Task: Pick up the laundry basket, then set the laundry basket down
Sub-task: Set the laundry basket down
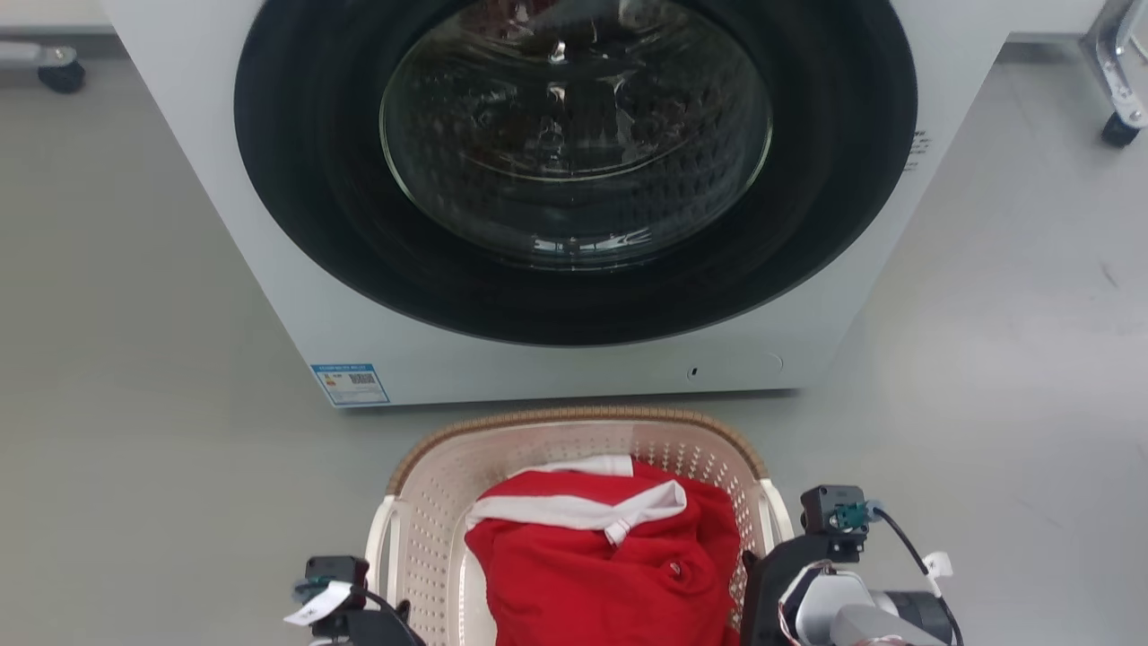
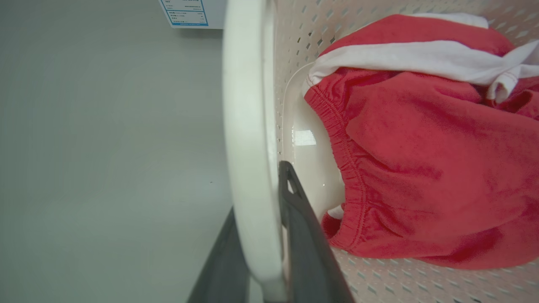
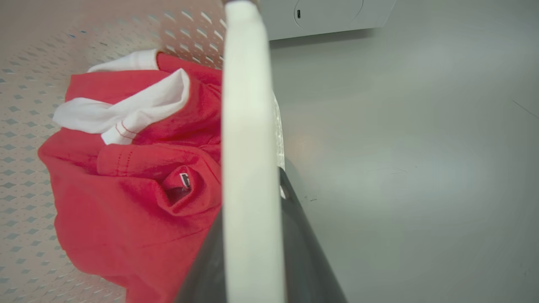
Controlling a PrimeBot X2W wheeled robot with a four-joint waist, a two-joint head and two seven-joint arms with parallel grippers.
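The cream perforated laundry basket [image 1: 574, 420] with its brown braided rim sits just in front of me, holding a red and white garment [image 1: 610, 565]. My left gripper [image 2: 259, 198] is shut on the basket's white left handle [image 2: 246, 105], one dark finger on each side. My right gripper [image 3: 252, 198] is shut the same way on the white right handle [image 3: 246, 84]. In the head view both wrists flank the basket at the bottom edge, beside the left handle [image 1: 378, 538] and the right handle [image 1: 773, 511]. Whether the basket rests on the floor I cannot tell.
A white front-loading washer [image 1: 574, 179] with a dark round glass door, shut, stands directly beyond the basket. Grey floor [image 1: 134, 359] spreads to both sides. Caster wheels stand at the far left [image 1: 61, 76] and far right [image 1: 1121, 130].
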